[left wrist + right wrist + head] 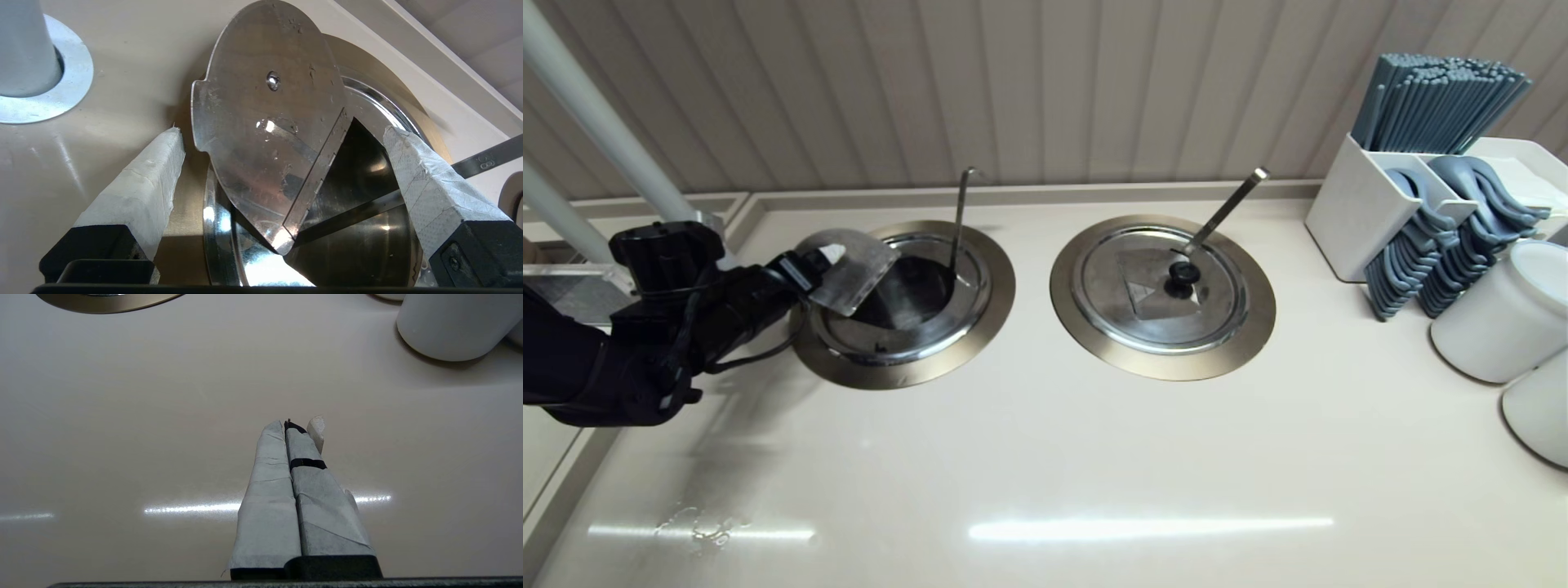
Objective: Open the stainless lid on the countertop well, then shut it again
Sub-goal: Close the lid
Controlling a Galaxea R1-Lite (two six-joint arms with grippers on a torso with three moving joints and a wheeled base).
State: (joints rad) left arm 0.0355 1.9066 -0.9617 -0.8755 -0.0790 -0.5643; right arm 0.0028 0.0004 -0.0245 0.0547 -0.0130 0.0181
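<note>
The stainless lid (854, 278) is folded up at its hinge over the left countertop well (988, 318), and the dark pot inside shows. The raised flap (261, 134) turns its wet underside and centre screw to the left wrist view; its black knob is hidden. My left gripper (284, 130) is open, its taped fingers (147, 179) standing wide on either side of the flap and gripping nothing. In the head view the left gripper (809, 269) is at the well's left edge. The hook-ended ladle handle (961, 216) rises from the well. My right gripper (292, 424) is shut over bare countertop.
A second well with a closed lid (1161, 296) and a straight ladle handle (1225, 208) lies to the right. A white caddy (1356, 212) of chopsticks and spoons and white containers (1499, 314) stand at the far right. A grey post (596, 114) rises behind my left arm.
</note>
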